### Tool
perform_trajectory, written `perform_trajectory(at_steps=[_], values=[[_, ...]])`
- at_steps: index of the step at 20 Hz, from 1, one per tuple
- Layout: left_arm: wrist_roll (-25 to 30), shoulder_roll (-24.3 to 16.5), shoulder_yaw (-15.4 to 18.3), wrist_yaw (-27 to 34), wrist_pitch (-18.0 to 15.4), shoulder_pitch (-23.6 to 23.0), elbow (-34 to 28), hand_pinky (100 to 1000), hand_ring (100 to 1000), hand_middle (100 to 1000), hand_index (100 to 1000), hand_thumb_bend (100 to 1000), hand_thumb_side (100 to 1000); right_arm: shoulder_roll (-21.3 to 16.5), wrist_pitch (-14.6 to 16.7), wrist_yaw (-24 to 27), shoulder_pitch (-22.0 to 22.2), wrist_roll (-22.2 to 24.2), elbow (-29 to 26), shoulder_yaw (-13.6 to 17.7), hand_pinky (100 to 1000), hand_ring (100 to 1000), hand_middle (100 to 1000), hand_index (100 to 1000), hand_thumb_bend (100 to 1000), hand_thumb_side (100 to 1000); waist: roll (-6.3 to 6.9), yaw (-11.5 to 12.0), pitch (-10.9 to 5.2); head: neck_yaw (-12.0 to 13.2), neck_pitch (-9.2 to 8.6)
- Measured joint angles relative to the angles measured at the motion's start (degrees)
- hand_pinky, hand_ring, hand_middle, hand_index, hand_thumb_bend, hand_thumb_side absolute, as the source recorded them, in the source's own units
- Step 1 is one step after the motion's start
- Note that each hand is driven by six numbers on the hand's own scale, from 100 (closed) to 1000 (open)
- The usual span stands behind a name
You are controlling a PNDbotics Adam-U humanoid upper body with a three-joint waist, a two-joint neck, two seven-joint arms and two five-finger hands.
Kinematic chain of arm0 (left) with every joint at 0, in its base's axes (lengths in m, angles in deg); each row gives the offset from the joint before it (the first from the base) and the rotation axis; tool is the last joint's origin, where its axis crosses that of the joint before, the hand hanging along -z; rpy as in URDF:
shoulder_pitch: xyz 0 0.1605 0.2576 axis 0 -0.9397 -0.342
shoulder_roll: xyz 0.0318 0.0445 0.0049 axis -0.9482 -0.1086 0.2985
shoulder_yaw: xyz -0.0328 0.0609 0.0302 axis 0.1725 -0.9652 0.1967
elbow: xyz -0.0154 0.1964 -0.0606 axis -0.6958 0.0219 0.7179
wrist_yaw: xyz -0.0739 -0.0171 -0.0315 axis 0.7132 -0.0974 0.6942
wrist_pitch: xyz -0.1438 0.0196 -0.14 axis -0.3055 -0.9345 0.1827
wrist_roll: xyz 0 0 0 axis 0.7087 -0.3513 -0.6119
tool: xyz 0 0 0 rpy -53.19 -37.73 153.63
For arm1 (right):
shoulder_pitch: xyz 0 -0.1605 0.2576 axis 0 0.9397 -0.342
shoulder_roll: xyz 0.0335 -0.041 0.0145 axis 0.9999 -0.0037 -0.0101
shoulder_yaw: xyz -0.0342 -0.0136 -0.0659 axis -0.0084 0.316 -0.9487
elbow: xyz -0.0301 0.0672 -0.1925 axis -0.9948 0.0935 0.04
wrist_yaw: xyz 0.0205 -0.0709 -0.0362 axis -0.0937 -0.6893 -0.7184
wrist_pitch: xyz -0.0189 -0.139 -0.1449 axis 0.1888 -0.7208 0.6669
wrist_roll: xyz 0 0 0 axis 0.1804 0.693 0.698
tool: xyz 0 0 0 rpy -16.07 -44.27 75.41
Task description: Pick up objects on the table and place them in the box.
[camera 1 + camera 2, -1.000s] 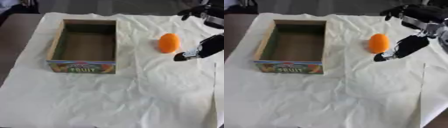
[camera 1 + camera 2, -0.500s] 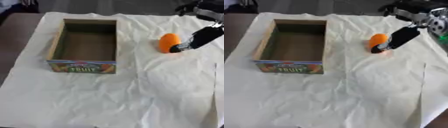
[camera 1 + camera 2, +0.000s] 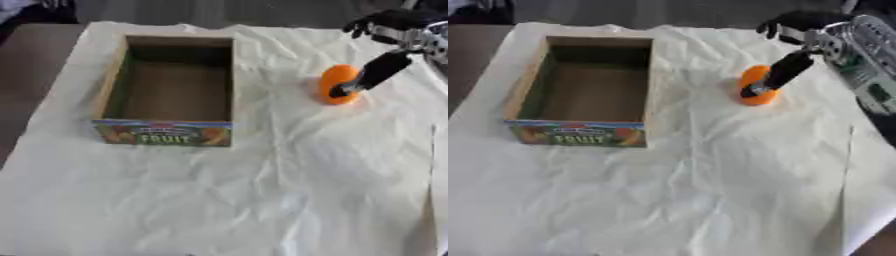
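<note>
Right hand (image 3: 385, 35): enters from the 1–2 o'clock corner of the cloth, black fingers with silver wrist parts behind; one dark finger (image 3: 367, 75) stretched down and leftward across the front of the orange; the other fingers bunched dark up near the top edge, too blurred to read; no curl round the fruit visible, so not grasping it; whether clenched or released, cannot tell.
Right arm (image 3: 868, 55): silver and black, slanting in from the upper right, above the cloth.
Left hand: shows in neither view.
Orange (image 3: 336, 84): at about 2 o'clock on the cloth, resting on it, round, about as wide as tall; well apart from the box, to its right.
Box (image 3: 111, 85): at about 10–11 o'clock, open-topped, looking wider from 9 to 3; pale rim, dark inner walls, brown floor; printed front panel with the word FRUIT facing 6 o'clock.
Box contents: bare floor only.
Cloth (image 3: 262, 200): white, crumpled, spread under the box and the orange.
Table (image 3: 35, 60): brown, showing at 9–10 o'clock beyond the cloth's edge.
</note>
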Motion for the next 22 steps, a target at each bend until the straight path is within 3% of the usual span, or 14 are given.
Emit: perform_trajectory(at_steps=[11,15,18,22], values=[[0.1,0.5,0.0,0.1,0.0,0.1,0.0,315,695,832,734,100,748,4.3,1.5,-3.3,-1.7,-3.0,12.4,-0.2,870,918,831,995,644,491,0.10,0.4,0.52,-0.2,-0.28],[0.2,0.5,0.0,0.1,0.1,0.1,0.0,315,696,832,734,100,747,5.0,1.8,-3.4,-1.9,-4.0,14.2,0.0,862,904,776,937,605,488,0.22,0.4,0.61,-0.2,-0.28],[0.3,0.5,0.0,0.1,0.1,0.1,0.0,315,696,833,734,100,747,5.0,2.0,-3.4,-2.1,-4.6,14.2,0.0,852,884,715,843,570,512,0.21,0.3,0.61,-0.2,-0.28],[0.4,0.5,-0.1,0.1,0.2,0.1,0.0,316,696,833,734,100,748,5.0,1.8,-3.4,-2.1,-5.3,14.2,0.0,846,864,662,774,456,519,0.19,0.3,0.61,-0.2,-0.28]])
